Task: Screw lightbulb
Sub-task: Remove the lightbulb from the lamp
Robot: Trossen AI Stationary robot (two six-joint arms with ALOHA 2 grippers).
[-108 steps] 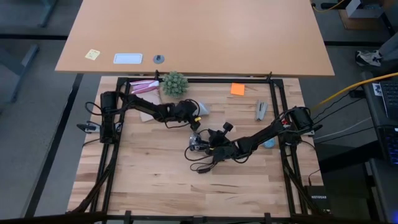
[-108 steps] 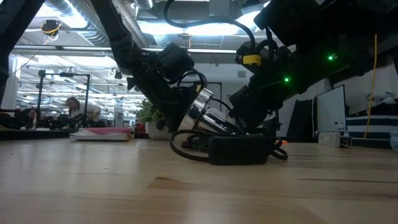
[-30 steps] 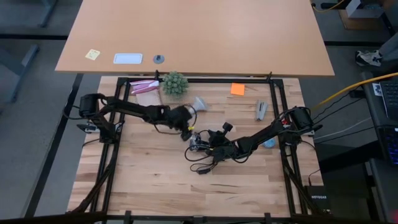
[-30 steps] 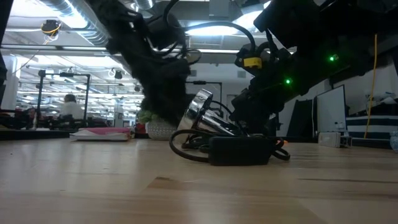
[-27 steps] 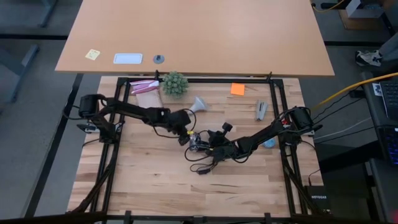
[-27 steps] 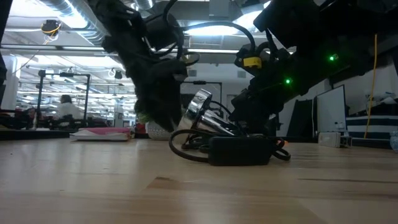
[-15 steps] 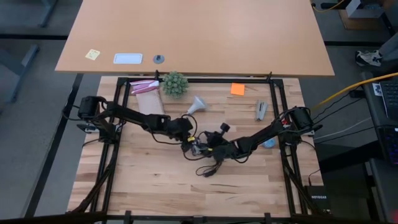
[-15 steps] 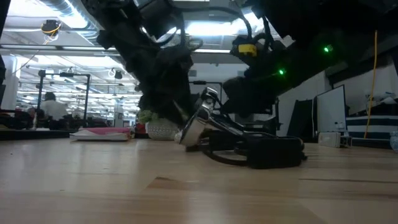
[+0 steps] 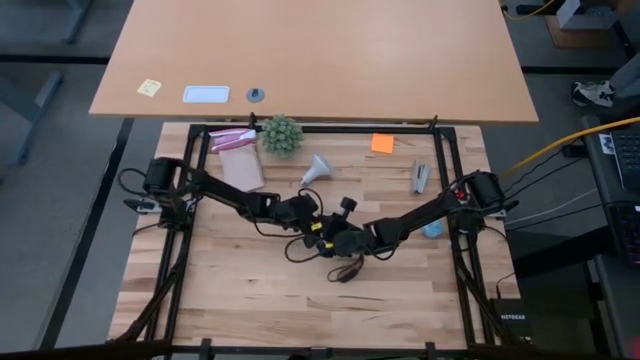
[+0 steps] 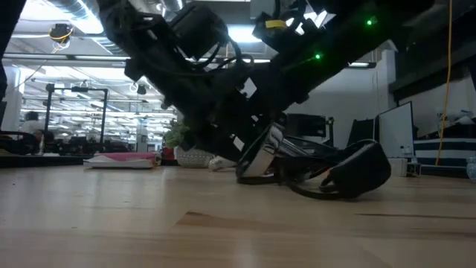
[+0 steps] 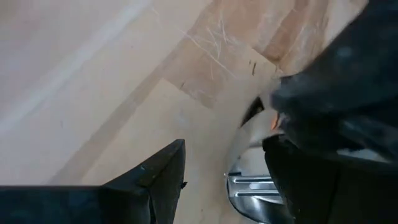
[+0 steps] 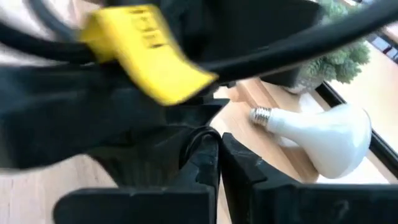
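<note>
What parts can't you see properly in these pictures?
- Silvery socket disc: high view, hidden under both dark arms.
- White frosted lightbulb: low view, behind the arms.
- Left gripper: left wrist view, what it touches is blurred, cut off.
- Note: writing too small.

Lightbulb: matt frosted white, ribbed metal base. Table: pale, smooth wood planks. Socket: shiny polished metal.

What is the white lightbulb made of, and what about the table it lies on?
The lightbulb looks like frosted white glass, smooth and matte, with a ribbed, greyish metal-looking screw end. The table looks like pale wood: planks with grain lines and joints show.
</note>
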